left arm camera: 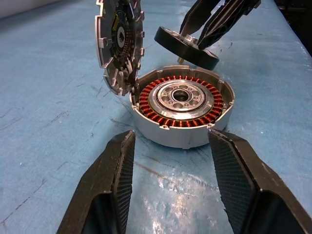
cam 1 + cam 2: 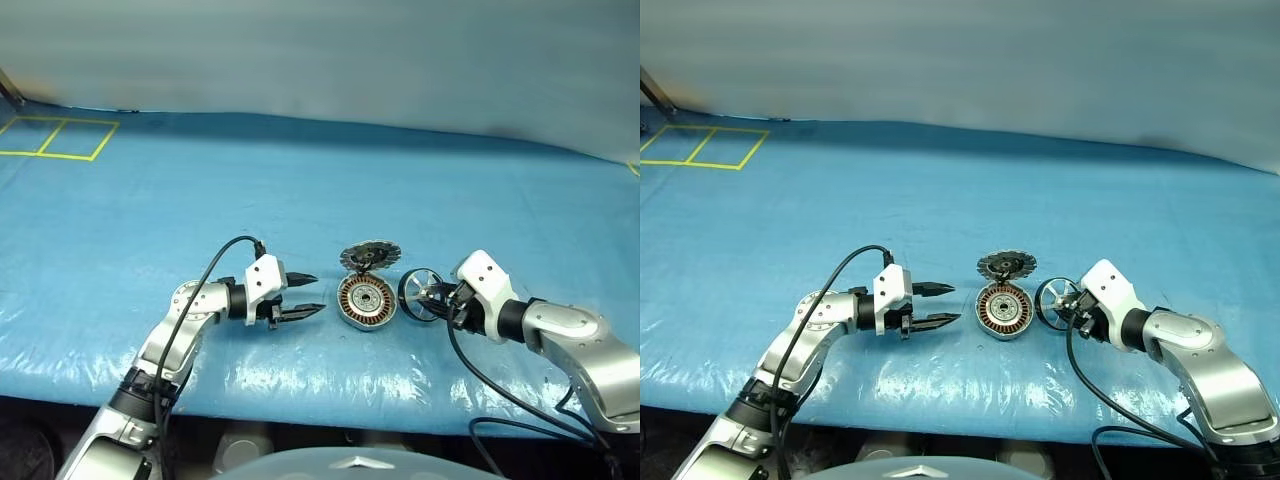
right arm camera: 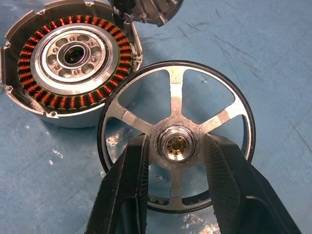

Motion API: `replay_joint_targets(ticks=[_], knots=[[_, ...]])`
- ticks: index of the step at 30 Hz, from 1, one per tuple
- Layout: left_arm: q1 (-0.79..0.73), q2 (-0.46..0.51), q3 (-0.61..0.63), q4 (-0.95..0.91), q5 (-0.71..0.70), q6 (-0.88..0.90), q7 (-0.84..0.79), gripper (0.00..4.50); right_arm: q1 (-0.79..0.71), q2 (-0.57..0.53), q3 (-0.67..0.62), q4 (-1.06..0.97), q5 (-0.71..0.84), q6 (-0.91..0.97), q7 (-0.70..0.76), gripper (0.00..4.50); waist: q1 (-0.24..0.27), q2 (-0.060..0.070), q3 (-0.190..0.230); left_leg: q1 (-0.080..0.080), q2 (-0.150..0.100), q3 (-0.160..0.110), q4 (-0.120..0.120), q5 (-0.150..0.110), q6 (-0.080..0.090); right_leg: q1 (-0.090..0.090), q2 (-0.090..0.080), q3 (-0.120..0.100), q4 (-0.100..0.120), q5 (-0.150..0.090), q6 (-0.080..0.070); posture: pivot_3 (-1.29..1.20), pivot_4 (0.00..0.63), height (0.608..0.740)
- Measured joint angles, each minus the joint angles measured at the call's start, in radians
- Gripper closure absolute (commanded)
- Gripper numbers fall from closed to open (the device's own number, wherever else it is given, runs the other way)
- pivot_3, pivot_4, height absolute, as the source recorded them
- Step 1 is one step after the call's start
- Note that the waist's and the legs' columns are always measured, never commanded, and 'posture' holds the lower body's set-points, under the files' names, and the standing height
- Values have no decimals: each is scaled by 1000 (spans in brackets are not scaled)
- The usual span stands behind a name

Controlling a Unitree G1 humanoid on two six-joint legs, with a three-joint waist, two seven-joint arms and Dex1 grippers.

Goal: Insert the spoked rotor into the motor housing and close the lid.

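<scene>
The motor housing (image 2: 366, 301), a silver cup with copper windings, lies on the blue table cover (image 2: 300, 190). Its lid (image 2: 369, 255) stands upright at the housing's far edge, segmented face showing. My left gripper (image 2: 318, 294) hovers open just left of the housing, pointing at it, with nothing between its fingers (image 1: 117, 180). The spoked rotor (image 3: 175, 92) sits just right of the housing, tilted and raised off the cover. My right gripper (image 2: 437, 296) is shut on the rotor's central hub, one finger on each side.
Yellow tape squares (image 2: 55, 138) mark the cover at the far left. The table's front edge (image 2: 300, 405) runs close below both arms. Black cables (image 2: 215, 265) loop from each wrist.
</scene>
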Motion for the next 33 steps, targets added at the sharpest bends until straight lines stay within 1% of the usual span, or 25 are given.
replay_joint_targets(ticks=[5,11,13,16,20,22,25,31,33], knots=[[-6,3,0,0,0,1,-2,1948,23,18,-32,-46,39,3,-10,3154,-1,0,0,0,0,1,0,0,0,0,0,0,0,0,0,0,150,740],[-7,9,0,0,0,2,-12,1948,31,33,-106,-135,88,-1,-15,3154,-1,0,0,0,0,0,0,0,0,0,0,0,0,0,0,0,150,740],[-7,10,0,0,-1,2,-14,1948,27,36,-109,-163,105,1,-26,3154,-1,0,0,0,0,0,0,0,0,0,0,0,0,0,0,0,150,740],[-7,9,0,0,-2,2,-13,1948,8,37,-66,-202,114,3,-28,3154,-2,0,0,0,1,0,0,0,0,0,0,0,0,0,0,0,150,740],[-7,8,-1,0,-1,1,-13,1948,-50,63,71,-200,107,3,-36,3154,-4,0,0,0,0,0,0,0,0,0,0,0,0,0,0,0,150,740],[-7,8,-2,0,-1,1,-12,1948,-72,67,105,-189,103,2,-38,3154,-3,0,0,0,0,0,0,0,0,0,0,0,0,0,0,0,150,740],[-7,9,-2,0,-1,1,-11,1948,-93,51,135,-174,89,2,-34,3154,-1,0,0,-1,0,0,0,0,0,0,-1,0,0,0,0,0,150,740],[12,14,0,0,-1,1,-2,1948,-103,10,136,-148,73,1,-17,3154,-1,0,0,0,0,0,0,0,0,0,-1,0,0,0,0,0,150,740],[24,14,-1,0,0,0,6,1948,-130,6,157,-132,66,-3,-5,3154,-5,1,0,0,0,0,0,0,0,0,0,0,0,0,0,0,150,740]])
